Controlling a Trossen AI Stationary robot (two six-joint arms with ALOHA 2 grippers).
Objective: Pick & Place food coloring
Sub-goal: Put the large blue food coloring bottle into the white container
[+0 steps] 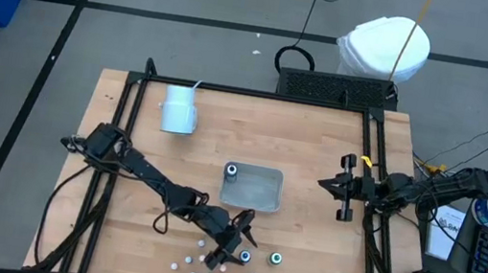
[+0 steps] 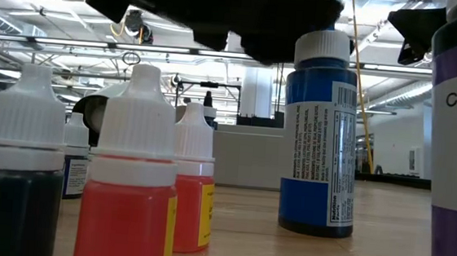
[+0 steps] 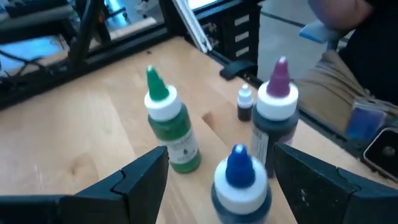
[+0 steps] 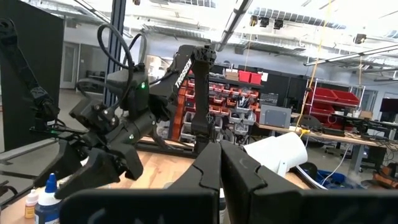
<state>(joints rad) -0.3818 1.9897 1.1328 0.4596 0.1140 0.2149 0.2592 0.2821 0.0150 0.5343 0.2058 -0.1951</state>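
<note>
Your wooden worktop fills the middle of the high view. On it, just right of centre, lies the grey tray, holding one dark bottle with a pale round top in its upper-left corner and nothing else you can make out. The white cup lies on its side in the upper left of the worktop. Your left tool sits low in the frame, its fingers spread wide and holding nothing, with a blue-capped bottle between them. Your right tool waits at the worktop's right edge, fingers pressed together and empty. The rest of the food coloring is scattered along the bottom edge.
</note>
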